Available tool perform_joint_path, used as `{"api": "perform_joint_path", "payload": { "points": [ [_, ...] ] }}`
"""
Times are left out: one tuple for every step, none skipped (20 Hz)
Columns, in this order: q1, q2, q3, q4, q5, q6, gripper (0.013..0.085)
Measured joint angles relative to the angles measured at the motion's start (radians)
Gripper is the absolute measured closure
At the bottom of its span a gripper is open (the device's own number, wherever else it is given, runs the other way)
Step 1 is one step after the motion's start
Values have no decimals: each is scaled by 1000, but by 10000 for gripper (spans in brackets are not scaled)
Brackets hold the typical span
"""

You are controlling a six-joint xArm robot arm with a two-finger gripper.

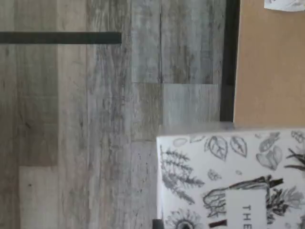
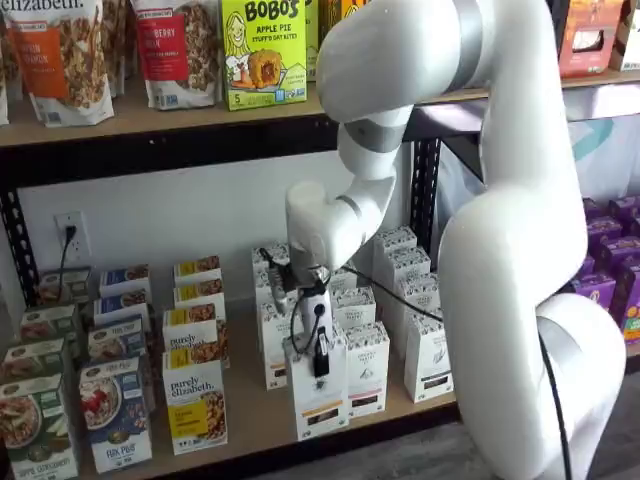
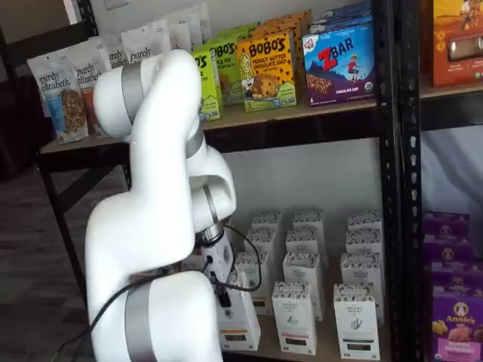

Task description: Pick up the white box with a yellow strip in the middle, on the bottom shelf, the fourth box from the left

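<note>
A yellow Bobo's box [image 2: 263, 52] stands at upper centre, granola bags [image 2: 62, 55] at upper left, purple boxes [image 3: 453, 302] at lower right.

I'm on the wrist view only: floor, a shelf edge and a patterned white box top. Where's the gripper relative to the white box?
Observer: In both shelf views the gripper is down at the top of the white box, the front one of its row.
Operator: Closed on it?
Observer: Cannot tell. Only one black finger shows, over the box's front face.
Operator: What's next to it?
Observer: In a shelf view, a yellow-labelled granola box stands on one side and another white carton on the other, all on the bottom shelf.
</note>
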Motion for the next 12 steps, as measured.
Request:
{"api": "perform_joint_path", "payload": {
  "points": [
    [-1, -14, 10, 11, 3, -11, 450],
    [-2, -28, 20, 20, 7, -21, 450],
    [-5, -48, 34, 28, 14, -30, 450],
    [-7, -64, 45, 27, 19, -32, 450],
    [-11, -85, 61, 17, 26, -27, 450],
    [-15, -104, 77, 7, 31, -22, 450],
    [-17, -119, 89, 2, 35, -21, 450],
    [-20, -133, 102, 0, 38, -22, 450],
    [-23, -150, 115, 2, 44, -28, 450],
    [-25, -162, 124, 6, 50, -34, 450],
    [-28, -176, 134, 18, 58, -47, 450],
    [-30, -189, 141, 40, 67, -68, 450]
  ]
}}
